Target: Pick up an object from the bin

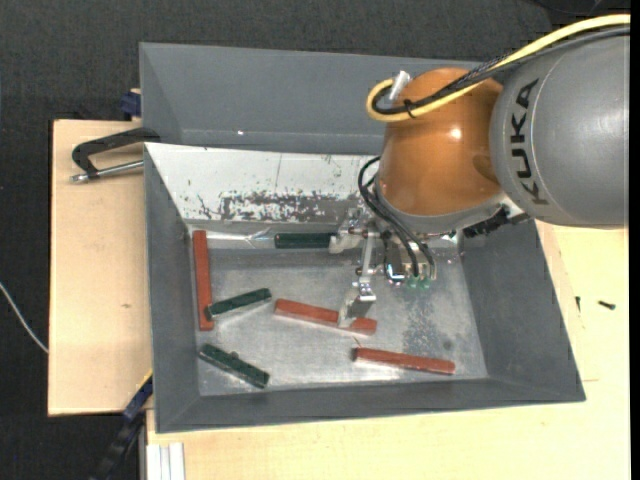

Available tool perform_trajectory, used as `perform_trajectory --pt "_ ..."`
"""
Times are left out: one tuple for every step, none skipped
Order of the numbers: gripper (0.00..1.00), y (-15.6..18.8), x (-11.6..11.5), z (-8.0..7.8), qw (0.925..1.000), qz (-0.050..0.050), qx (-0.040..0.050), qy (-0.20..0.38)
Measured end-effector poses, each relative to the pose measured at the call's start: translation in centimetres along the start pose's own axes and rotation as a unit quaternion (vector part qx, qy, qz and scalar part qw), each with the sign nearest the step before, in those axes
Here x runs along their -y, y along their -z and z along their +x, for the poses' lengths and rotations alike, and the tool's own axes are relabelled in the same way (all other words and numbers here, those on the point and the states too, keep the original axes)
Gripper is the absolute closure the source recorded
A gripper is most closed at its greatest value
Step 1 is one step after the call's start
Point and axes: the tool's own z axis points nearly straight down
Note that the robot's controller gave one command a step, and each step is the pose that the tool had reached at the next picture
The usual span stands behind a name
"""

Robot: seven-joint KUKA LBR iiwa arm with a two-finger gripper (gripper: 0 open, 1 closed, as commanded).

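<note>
- Camera view, bin: the grey metal bin (pixel 330 98) takes up most of the scene, and its sloped walls run down to a scuffed floor.
- Arm: the grey KUKA arm (pixel 575 118) enters from the right. An orange cover (pixel 440 148) sits at its wrist, with a yellow cable looped over the top.
- Gripper: the gripper (pixel 361 296) hangs below the orange cover, low over the middle of the floor. Its tip is at the right end of the central red bar (pixel 305 313). Contact cannot be confirmed. Whether the gripper is apart or together cannot be told.
- Central red bar: lies flat, tilted slightly down to the right, near the middle of the floor.
- Other red bars: a long one (pixel 203 278) lies along the left wall, and another (pixel 403 361) lies near the front right.
- Green bars: one (pixel 302 239) is at the back wall, one (pixel 238 303) is just beside the left red bar, and one (pixel 233 365) is at the front left.
</note>
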Motion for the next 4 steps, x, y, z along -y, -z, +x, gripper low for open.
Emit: perform_trajectory --pt "0.00 0.5 0.0 -0.2 1.0000 -0.001 0.0044 -0.001" --pt "0.00 -3.8 -0.4 0.0 1.0000 -0.001 0.0084 0.003" --pt "1.00 -12.4 0.1 1.4 0.9989 -0.002 0.0035 -0.046" --pt "1.00 -12.4 0.1 1.4 0.9989 -0.002 0.0035 -0.047"
